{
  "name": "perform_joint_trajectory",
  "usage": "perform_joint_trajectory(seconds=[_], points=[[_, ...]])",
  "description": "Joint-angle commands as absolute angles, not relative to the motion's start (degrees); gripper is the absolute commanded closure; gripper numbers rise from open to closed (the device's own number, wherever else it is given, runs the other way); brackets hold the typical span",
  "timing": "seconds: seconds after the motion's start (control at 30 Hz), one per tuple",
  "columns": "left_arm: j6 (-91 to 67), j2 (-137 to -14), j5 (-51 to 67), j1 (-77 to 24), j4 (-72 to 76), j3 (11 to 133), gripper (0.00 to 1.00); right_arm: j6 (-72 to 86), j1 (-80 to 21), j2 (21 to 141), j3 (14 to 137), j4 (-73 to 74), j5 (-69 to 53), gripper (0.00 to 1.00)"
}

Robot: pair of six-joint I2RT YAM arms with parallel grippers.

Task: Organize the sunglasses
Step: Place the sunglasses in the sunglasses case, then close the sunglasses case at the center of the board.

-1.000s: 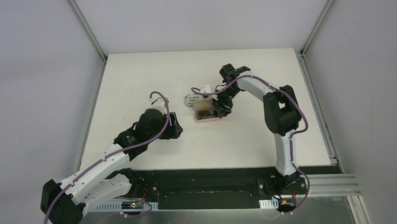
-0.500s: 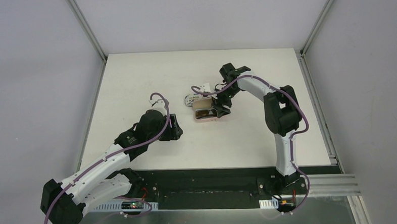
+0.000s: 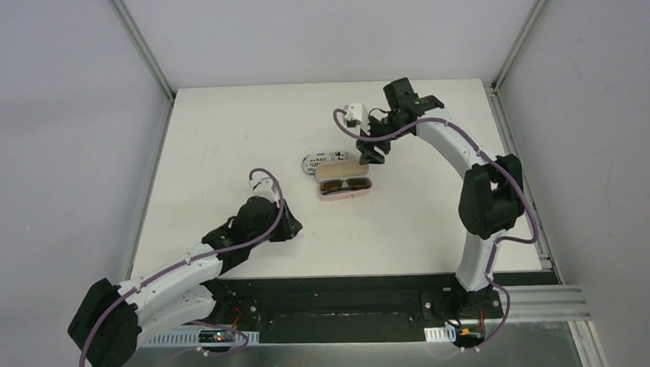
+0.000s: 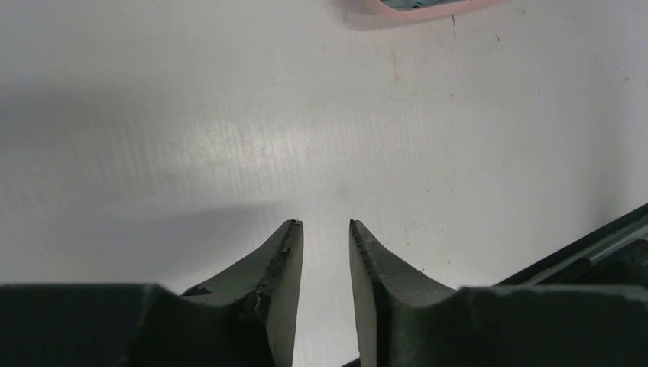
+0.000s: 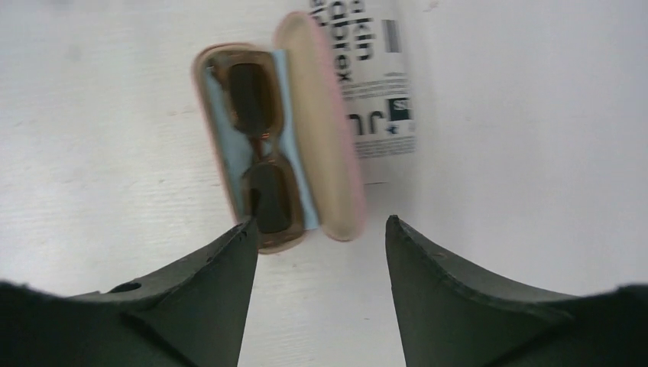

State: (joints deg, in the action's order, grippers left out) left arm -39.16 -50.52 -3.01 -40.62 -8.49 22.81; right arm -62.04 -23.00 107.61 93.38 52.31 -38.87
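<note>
Top external view: folded sunglasses (image 3: 344,184) with a thin brown frame lie inside an open oblong pink case (image 3: 344,194) at the middle of the white desk (image 3: 220,138), resting on a light blue cloth (image 5: 229,157). An oblong black-and-white lettered case (image 3: 325,160) lies just beside the pink lid, toward the far edge. Above it the right gripper (image 3: 370,152) hangs with its fingers spread wide and empty. By the near edge, the left gripper (image 4: 325,223) has its fingers narrowly parted, pinching nothing.
</note>
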Motion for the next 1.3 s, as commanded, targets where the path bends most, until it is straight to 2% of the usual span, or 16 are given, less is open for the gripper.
perform_joint_trajectory(seconds=[0.0, 0.13, 0.17, 0.33, 0.6, 1.27], points=[[-44.6, -56.9, -6.0, -44.4, 10.0, 20.6, 0.78, -49.2, -21.5, 106.6, 92.7, 34.4, -37.5, 0.38], [-48.1, -66.7, -11.8, -48.8, 20.4, 21.1, 0.98, -41.1, -21.5, 107.8, 90.3, 20.5, -33.3, 0.46], [-49.1, -69.5, -13.4, -49.9, 22.5, 22.0, 1.0, -39.2, -21.5, 108.5, 90.5, 17.5, -32.0, 0.48], [-52.8, -83.6, -16.5, -53.1, 31.0, 26.3, 1.0, -36.2, -22.6, 113.3, 93.4, 12.8, -27.7, 0.52], [-54.3, -98.5, -19.3, -54.5, 31.7, 35.2, 1.0, -41.7, -27.0, 117.8, 91.8, 10.7, -21.1, 0.54], [-47.4, -105.2, -28.3, -54.4, 37.6, 40.1, 1.0, -45.1, -32.6, 108.1, 72.7, 5.7, -18.1, 0.53]])
